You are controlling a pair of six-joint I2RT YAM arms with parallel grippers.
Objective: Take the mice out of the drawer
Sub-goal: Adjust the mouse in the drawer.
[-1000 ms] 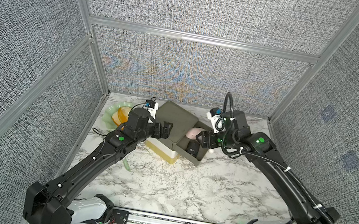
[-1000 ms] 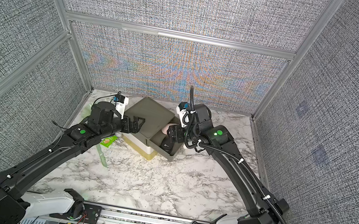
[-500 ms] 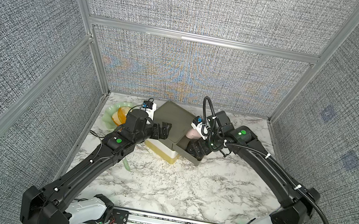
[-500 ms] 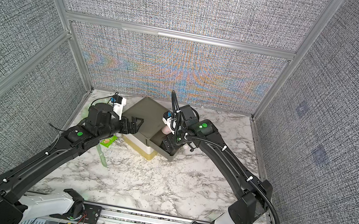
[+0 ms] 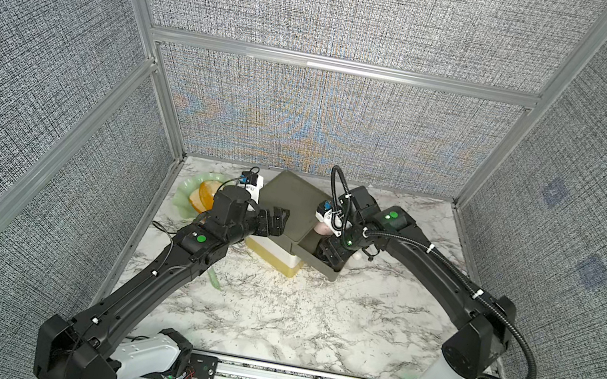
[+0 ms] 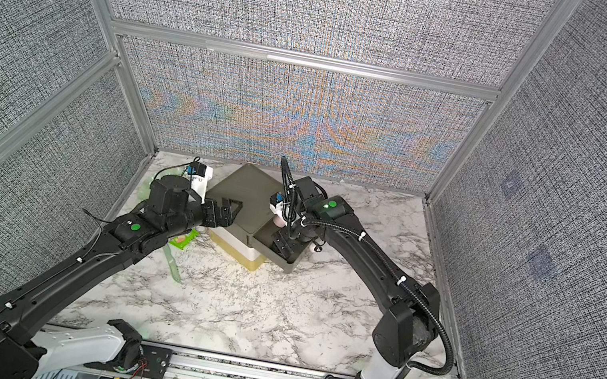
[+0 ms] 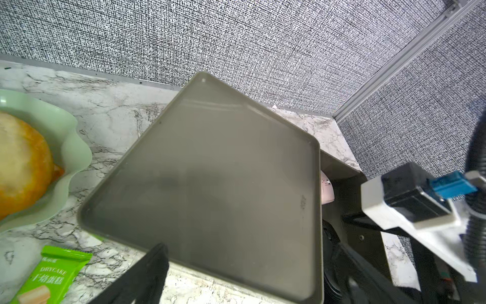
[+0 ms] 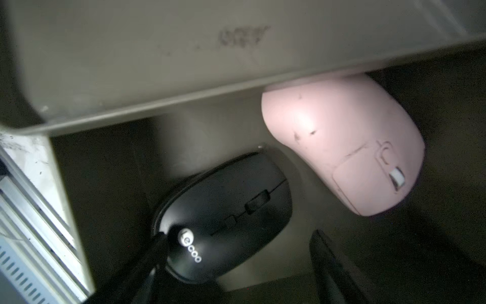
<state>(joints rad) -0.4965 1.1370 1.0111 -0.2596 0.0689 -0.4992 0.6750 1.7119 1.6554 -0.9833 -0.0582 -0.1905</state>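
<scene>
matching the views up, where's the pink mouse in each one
Both top views: pink mouse, a sliver in the drawer beside the right wrist camera.
Left wrist: pale edge poking past the cabinet top's rim.
Right wrist: large, half under that rim, beside the black mouse.
Shared landmark: the grey cabinet top.

– Where is the left arm (image 5: 169, 272)?
– Stretched forward with the elbow low. The left gripper (image 5: 278, 220) hovers above the left edge of the drawer cabinet (image 5: 296, 197), jaws spread wide. Both fingers show in the wrist view.
– And the right arm (image 5: 439, 273)?
– Arched over from the cabinet's right, wrist bent down. The right gripper (image 5: 331, 251) is dipped into the cabinet's pulled-out drawer (image 5: 323, 273), fingers (image 8: 331, 263) apart.
</scene>
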